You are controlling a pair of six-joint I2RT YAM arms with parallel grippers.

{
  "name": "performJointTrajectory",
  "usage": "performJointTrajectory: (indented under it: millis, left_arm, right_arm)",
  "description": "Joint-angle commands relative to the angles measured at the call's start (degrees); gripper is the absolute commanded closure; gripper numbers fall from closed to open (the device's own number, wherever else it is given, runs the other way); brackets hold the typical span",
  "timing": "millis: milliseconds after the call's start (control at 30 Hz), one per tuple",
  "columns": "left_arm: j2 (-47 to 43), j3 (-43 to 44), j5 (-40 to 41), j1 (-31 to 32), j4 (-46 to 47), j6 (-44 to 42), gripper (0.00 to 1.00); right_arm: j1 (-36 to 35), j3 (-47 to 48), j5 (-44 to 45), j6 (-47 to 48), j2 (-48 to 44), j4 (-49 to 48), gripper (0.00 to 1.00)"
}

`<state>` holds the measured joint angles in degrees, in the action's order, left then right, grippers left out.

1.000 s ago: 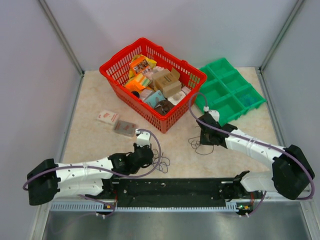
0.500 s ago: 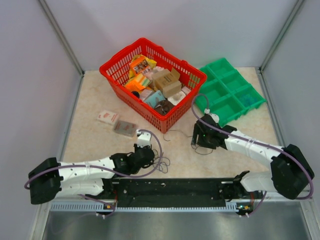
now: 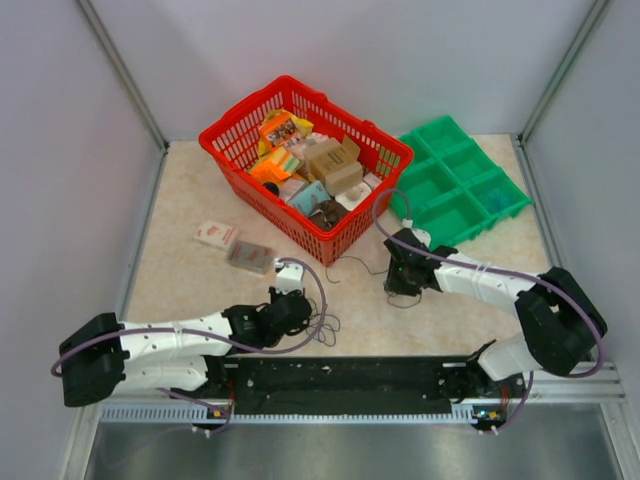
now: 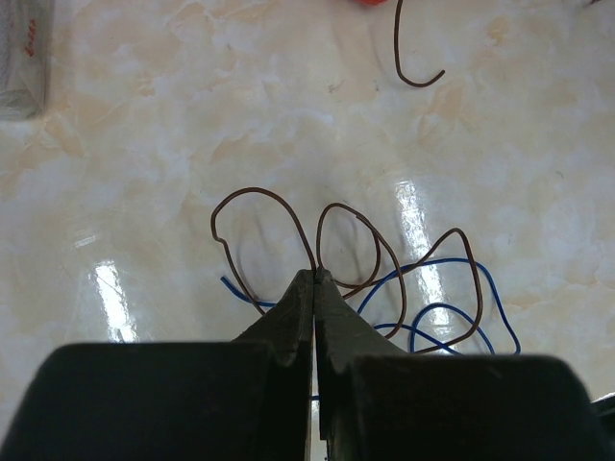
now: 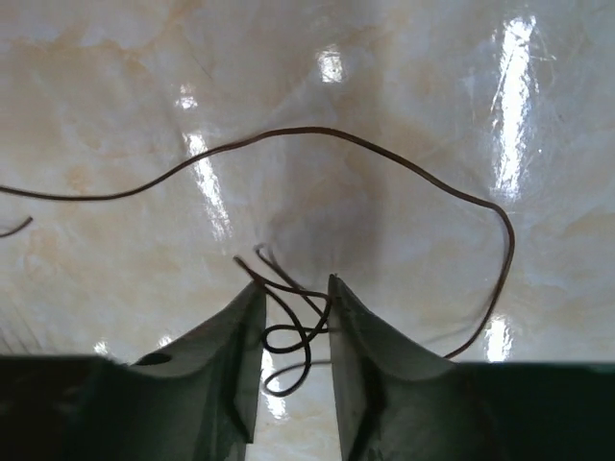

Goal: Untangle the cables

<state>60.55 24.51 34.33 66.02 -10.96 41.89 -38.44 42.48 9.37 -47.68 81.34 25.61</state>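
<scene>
The cables are thin brown and blue wires. One tangle [image 3: 323, 328] lies by my left gripper [image 3: 296, 312]. In the left wrist view the left gripper [image 4: 315, 274] is shut, and its tips pinch the brown cable [image 4: 259, 195] where two loops meet. The blue cable [image 4: 442, 259] curls under them. My right gripper [image 3: 402, 280] hovers over a second small tangle [image 3: 402, 299]. In the right wrist view the right gripper [image 5: 296, 283] is open with a narrow gap, and small brown loops [image 5: 288, 336] lie between its fingers. A long brown strand [image 5: 317, 130] arcs away beyond it.
A red basket [image 3: 270, 215] full of boxes stands at the back, close to the right gripper. A green compartment tray [image 3: 440, 135] sits at the back right. Two small packets [image 3: 215, 235] [image 3: 250, 257] lie left of centre. A black rail [image 3: 340, 375] runs along the near edge.
The right gripper has shifted left toward the basket; its jaws spread wide, then narrowed. A brown strand now stretches left toward the basket. The left arm has stayed still.
</scene>
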Motion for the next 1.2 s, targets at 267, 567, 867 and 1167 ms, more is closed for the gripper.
performJointTrajectory:
  millis: [267, 567, 867, 1167]
  left_arm:
    - [1.06, 2.47, 1.01, -0.36, 0.24, 0.47, 1.00]
    - [2.38, 3.26, 1.01, -0.36, -0.11, 0.47, 1.00]
    - [2.64, 3.52, 1.01, -0.36, -0.11, 0.56, 1.00]
    - [2.90, 3.61, 1.09, -0.36, -0.29, 0.65, 1.00]
  right_arm:
    - [0.47, 8.92, 8.20, 8.82, -12.85, -3.11, 1.00]
    - [4.94, 23.16, 15.59, 18.41, -18.32, 3.05, 1.00]
    - [10.83, 32.66, 17.62, 25.18, -19.99, 3.13, 1.00]
    - [15.49, 43.38, 17.44, 29.92, -17.71, 1.38, 1.00]
